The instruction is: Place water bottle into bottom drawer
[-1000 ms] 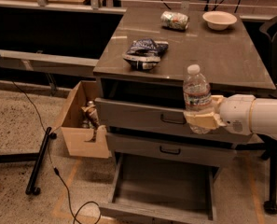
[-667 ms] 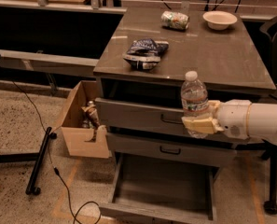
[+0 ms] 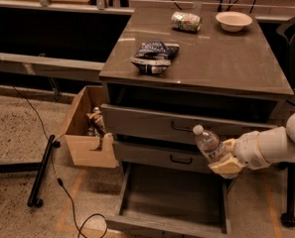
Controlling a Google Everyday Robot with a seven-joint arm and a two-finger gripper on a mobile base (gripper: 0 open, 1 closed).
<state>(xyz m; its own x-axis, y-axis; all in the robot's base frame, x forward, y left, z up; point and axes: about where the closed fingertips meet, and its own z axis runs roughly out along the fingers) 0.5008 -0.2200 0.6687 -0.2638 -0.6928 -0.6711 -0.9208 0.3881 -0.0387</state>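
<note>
The water bottle (image 3: 208, 143), clear plastic with a white cap, is tilted with its cap up and to the left. My gripper (image 3: 226, 160) is shut on its lower half and holds it in front of the middle drawer, above the right side of the bottom drawer (image 3: 173, 198). The bottom drawer is pulled out, with a bare grey floor. My white arm (image 3: 273, 145) comes in from the right edge.
On the cabinet top (image 3: 221, 58) lie a dark chip bag (image 3: 153, 56), a crushed green-white can (image 3: 185, 21) and a white bowl (image 3: 233, 20). A cardboard box (image 3: 85, 128) stands left of the cabinet. Cables and a black bar (image 3: 41, 170) lie on the floor.
My gripper has carried the bottle down, from the top drawer's height to in front of the middle drawer. The bottle has tilted leftward.
</note>
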